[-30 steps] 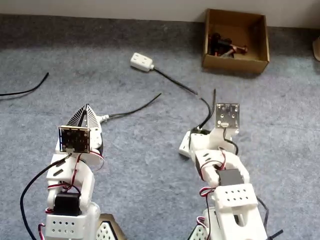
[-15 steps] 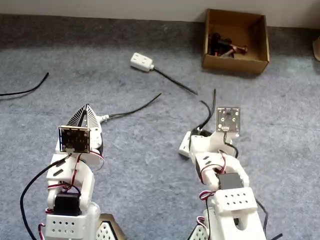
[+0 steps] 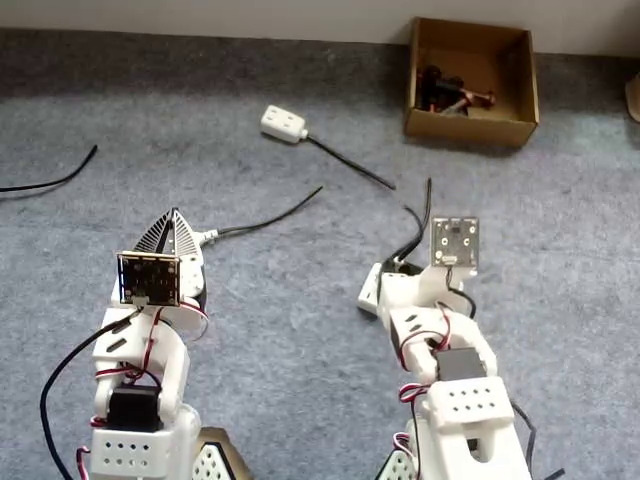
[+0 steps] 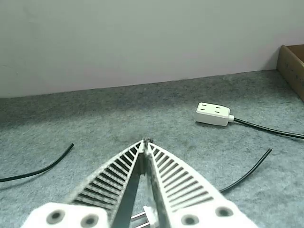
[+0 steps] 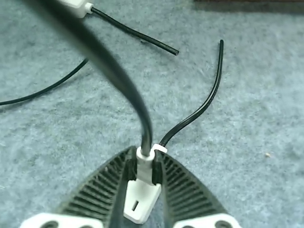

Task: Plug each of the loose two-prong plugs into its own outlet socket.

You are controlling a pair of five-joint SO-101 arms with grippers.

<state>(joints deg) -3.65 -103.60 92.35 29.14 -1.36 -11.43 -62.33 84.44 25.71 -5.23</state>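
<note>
L gripper (image 4: pixel 145 142) has its ribbed fingers together, tips meeting. Low between them, near the base, two metal prongs of a two-prong plug (image 4: pixel 142 217) show through, but it isn't clamped on that plug. From the high view the plug's white body shows at the gripper's side, on the carpet below it, and its black cord (image 3: pixel 270 216) trails away across the grey carpet (image 3: pixel 300 340). Ahead of the L fingertips and off to one side, well apart, lies a white outlet socket (image 4: pixel 213 114), slots facing up, w/ its own cord (image 4: pixel 266 128) running away from the gripper. On the other side of the tips, nearer the gripper, there's a loose black cable end (image 4: pixel 40 167). Over to the R gripper (image 5: pixel 144 155): fingers clamped on a white plug, over a slotted white socket block (image 5: pixel 141 195). One slot shows on its face, the body sits below the fingers and the plug's neck comes up at the tips. A thick black lead (image 5: pixel 118 80) rises from that neck, up past the camera. Just beyond the R fingertips, touching the neck area, a thinner black cable (image 5: pixel 205 103) curves away and ends free on the carpet. Far ahead of the R arm sits a cardboard box (image 3: pixel 470 130) w/ small parts inside.
</note>
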